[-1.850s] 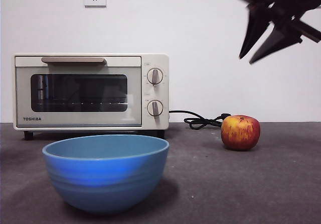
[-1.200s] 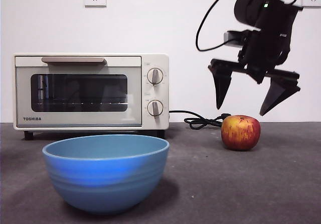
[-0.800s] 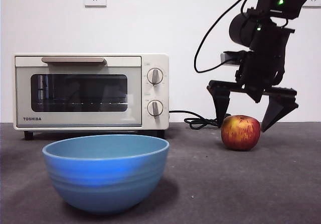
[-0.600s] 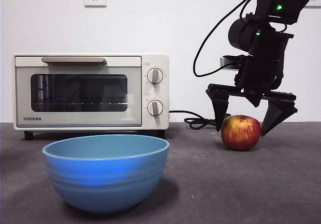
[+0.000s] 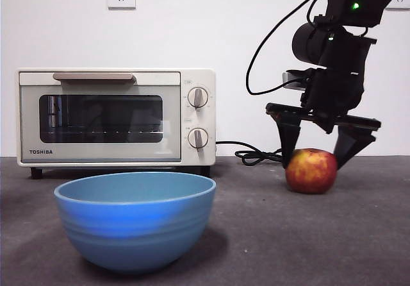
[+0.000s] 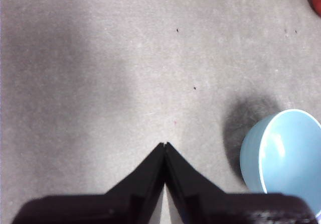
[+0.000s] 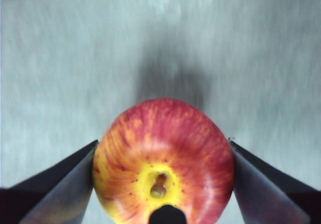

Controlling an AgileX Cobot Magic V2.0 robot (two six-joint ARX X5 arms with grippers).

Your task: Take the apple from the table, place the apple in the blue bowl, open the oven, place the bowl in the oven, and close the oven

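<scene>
Bowl first, nearest the front cam: blue bowl sits on the table, empty, rim up, well apart from the apple. Left gripper hangs over bare table w/ jaws pressed together, bowl just beside it in its wrist view; it waits.

Mid-depth, to the side: apple rests on the table, stem dimple facing up toward the right wrist cam. Right gripper is down around it, one jaw on each flank. Both jaws touch or nearly touch the skin; I judge it is pinching the apple, though no lift shows yet.

Procedure for this step, as I'd run it:
1. Confirm both jaws bear on the widest part of the apple, not above it. Round, glossy skin will likely squirt out if gripped high.
2. Close gently until firm; avoid bruising force.
3. Lift straight up before any sideways travel.
4. Clear the bowl rim w/ margin, then lower into the centre and release.

Far back: oven stands by the wall, door shut, cord trailing behind the apple. Keep the lift path off that cord.
</scene>
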